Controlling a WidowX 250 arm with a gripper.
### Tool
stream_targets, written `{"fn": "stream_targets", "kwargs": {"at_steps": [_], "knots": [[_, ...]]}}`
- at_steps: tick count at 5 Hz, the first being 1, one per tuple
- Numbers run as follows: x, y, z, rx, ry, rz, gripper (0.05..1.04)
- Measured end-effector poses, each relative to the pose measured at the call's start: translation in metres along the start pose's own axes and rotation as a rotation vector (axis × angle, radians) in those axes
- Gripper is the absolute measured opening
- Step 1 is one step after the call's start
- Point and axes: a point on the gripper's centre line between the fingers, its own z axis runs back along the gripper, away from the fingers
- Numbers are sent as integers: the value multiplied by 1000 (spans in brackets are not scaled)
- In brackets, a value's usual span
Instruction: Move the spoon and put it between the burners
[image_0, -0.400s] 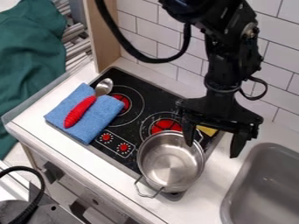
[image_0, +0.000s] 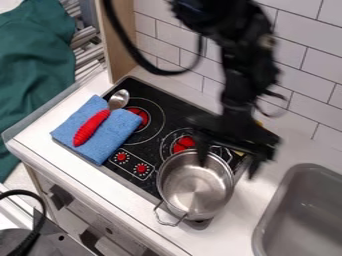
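Note:
The black gripper (image_0: 227, 167) hangs over the right rear part of the stove, above the pot's back rim, its two fingers spread apart with nothing between them. Far to its left, the spoon (image_0: 92, 127) lies on a folded blue cloth (image_0: 120, 134); its red handle points toward the front and its metal bowl toward the back, near the left burner. Of the two burners, the left burner (image_0: 137, 117) is partly under the cloth, and the right burner (image_0: 183, 144) is partly covered by the pot.
A metal pot (image_0: 196, 185) with wire handles stands on the stove's front right. The sink (image_0: 304, 215) is at the right, and a tiled wall (image_0: 300, 45) rises behind. A wooden panel (image_0: 120, 42) stands at the back left. Part of something yellow shows behind the gripper.
The gripper and arm have shifted to the left by a small amount. Spoon, cloth and pot have stayed where they were.

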Motion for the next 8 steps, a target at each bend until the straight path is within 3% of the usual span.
{"fn": "stream_targets", "kwargs": {"at_steps": [2, 3, 4, 5, 6, 8], "knots": [[34, 90, 4, -12, -90, -4, 1007], [43, 133, -8, 59, -91, -47, 1007], [53, 176, -10, 120, -70, -95, 1007], [50, 197, -16, 171, -47, -103, 1007], [48, 212, -25, 166, -5, -73, 1007], [35, 210, -40, 142, 76, -20, 980]]}}
